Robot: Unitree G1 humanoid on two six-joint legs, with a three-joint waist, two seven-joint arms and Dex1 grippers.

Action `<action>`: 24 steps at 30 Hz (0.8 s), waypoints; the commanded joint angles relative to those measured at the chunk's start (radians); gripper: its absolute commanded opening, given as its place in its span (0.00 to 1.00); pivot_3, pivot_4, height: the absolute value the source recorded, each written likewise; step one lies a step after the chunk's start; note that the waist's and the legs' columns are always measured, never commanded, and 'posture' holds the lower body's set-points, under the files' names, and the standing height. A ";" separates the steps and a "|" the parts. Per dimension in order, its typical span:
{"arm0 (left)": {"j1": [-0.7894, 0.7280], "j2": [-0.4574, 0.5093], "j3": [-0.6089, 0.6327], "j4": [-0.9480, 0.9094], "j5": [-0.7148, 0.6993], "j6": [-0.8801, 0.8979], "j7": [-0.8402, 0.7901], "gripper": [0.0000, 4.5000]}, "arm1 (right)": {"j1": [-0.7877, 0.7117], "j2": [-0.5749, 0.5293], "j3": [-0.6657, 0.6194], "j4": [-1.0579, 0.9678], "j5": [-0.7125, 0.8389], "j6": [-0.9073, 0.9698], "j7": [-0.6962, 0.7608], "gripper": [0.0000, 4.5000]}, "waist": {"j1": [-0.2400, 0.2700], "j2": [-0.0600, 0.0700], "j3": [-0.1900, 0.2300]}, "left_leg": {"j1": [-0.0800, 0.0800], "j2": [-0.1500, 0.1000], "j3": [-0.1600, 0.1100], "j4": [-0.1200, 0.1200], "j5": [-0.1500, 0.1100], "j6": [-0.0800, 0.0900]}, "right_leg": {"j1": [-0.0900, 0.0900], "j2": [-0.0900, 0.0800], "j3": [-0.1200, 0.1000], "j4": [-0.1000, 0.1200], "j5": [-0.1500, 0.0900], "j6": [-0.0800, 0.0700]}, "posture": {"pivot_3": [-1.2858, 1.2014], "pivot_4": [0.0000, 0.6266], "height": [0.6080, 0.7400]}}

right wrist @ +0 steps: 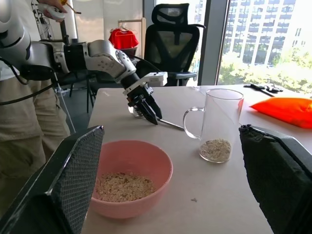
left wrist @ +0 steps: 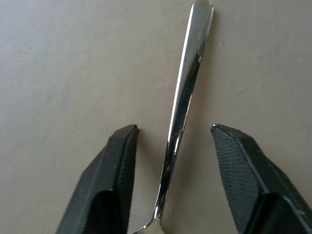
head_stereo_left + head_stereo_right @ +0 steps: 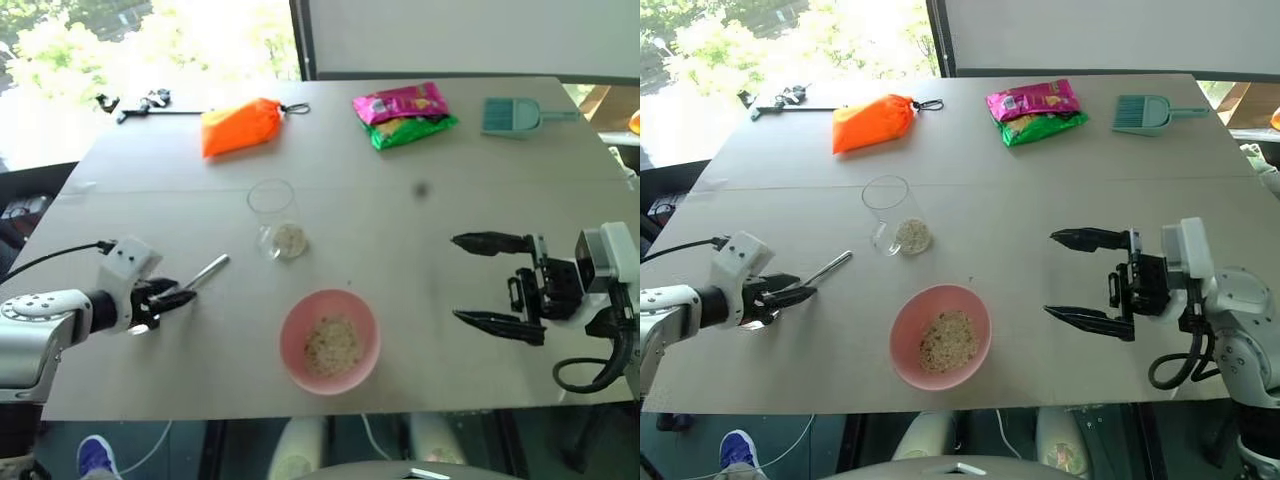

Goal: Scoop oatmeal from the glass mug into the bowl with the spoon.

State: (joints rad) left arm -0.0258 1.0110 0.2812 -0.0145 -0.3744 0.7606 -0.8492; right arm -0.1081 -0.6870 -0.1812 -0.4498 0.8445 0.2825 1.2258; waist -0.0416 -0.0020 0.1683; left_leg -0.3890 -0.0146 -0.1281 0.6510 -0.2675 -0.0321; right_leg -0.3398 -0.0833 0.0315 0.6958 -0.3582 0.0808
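spoon [image 2: 184,105]: lies flat on the table [image 3: 450,340], slim shiny silver, handle running up between the left gripper's fingers and pointing toward the mug.
left gripper [image 2: 174,130]: down over the spoon's bowl end, a finger on each side of the handle with a gap either side, likely placed to pinch the handle; part open, and whether it has the metal yet I cannot tell.
mug [image 3: 276,218]: upright just past the handle tip, clear glass, side handle, a thin layer of oatmeal [image 1: 215,147] at the bottom.
bowl [image 3: 330,341]: pink, to the right of the spoon and nearer the table edge, already holding a loose beige heap.
right gripper [image 3: 492,285]: well right of the spoon, above the table, fingers spread wide and empty, seemingly waiting clear of the work.
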 commanded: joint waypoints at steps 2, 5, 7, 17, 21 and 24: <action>-0.021 -0.024 -0.042 0.058 0.001 0.041 -0.007 0.02 | -0.014 0.000 0.004 -0.054 0.006 0.011 -0.038 1.00 | 0.000 0.000 0.000 | 0.001 0.000 0.001 0.000 0.000 0.000 | 0.001 0.000 0.001 0.000 0.000 0.000 | 0.52 0.24 1.00; -0.033 -0.041 -0.004 0.061 -0.006 0.017 0.004 0.02 | -0.020 -0.004 0.013 -0.069 0.008 0.034 -0.071 1.00 | 0.003 0.001 -0.001 | 0.001 0.000 0.002 0.000 0.000 0.000 | 0.001 -0.001 0.002 0.000 0.000 0.000 | 0.52 0.24 1.00; -0.037 -0.067 0.052 0.053 -0.022 -0.007 0.022 0.02 | -0.028 -0.007 0.025 -0.080 0.005 0.059 -0.103 1.00 | 0.004 0.001 -0.001 | 0.001 0.000 0.002 0.000 0.000 0.000 | 0.001 -0.001 0.002 0.000 0.000 0.000 | 0.52 0.24 1.00; -0.084 -0.213 0.356 -0.252 -0.174 -0.088 0.157 0.02 | -0.172 0.063 0.045 -0.086 -0.036 0.190 -0.437 1.00 | 0.001 -0.010 0.004 | -0.005 0.001 -0.005 0.002 0.002 -0.004 | -0.003 -0.001 0.000 -0.001 0.000 0.000 | 0.52 0.24 1.00; -0.217 -0.215 0.373 -0.399 -0.291 -0.025 0.243 0.02 | -0.283 0.094 0.051 -0.103 0.042 0.292 -0.561 1.00 | 0.005 -0.010 0.004 | -0.007 0.000 -0.006 0.002 0.003 -0.005 | -0.004 -0.001 -0.002 -0.002 0.000 0.000 | 0.52 0.24 1.00; -0.400 -0.187 0.260 -0.460 -0.331 -0.009 0.278 0.02 | -0.435 0.074 0.048 -0.097 0.044 0.449 -0.753 1.00 | 0.003 -0.010 0.004 | -0.008 -0.001 -0.004 0.003 0.003 -0.005 | -0.004 -0.001 -0.003 -0.002 0.000 0.000 | 0.52 0.24 1.00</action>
State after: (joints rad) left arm -0.3514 0.8010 0.5768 -0.4058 -0.6600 0.7431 -0.5990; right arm -0.4781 -0.5970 -0.1168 -0.5110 0.8686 0.6662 0.5674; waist -0.0391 -0.0118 0.1723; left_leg -0.3969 -0.0155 -0.1319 0.6541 -0.2647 -0.0370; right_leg -0.3436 -0.0844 0.0283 0.6947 -0.3581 0.0808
